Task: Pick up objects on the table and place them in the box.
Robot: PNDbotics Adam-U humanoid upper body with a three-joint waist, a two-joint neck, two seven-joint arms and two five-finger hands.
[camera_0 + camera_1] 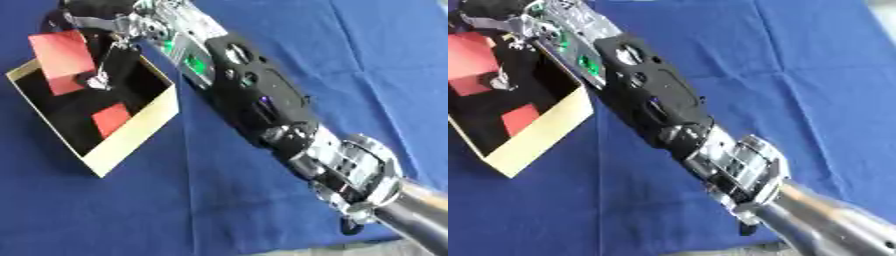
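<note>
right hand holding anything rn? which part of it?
Yes. The right hand pinches the large red block at its right edge, over the box. A smaller red block already lies inside.

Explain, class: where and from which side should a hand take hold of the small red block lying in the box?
Grip the small red block across its opposite side faces, coming from above. It lies flat on the dark floor of the box, whose cream walls block any sideways approach.
</note>
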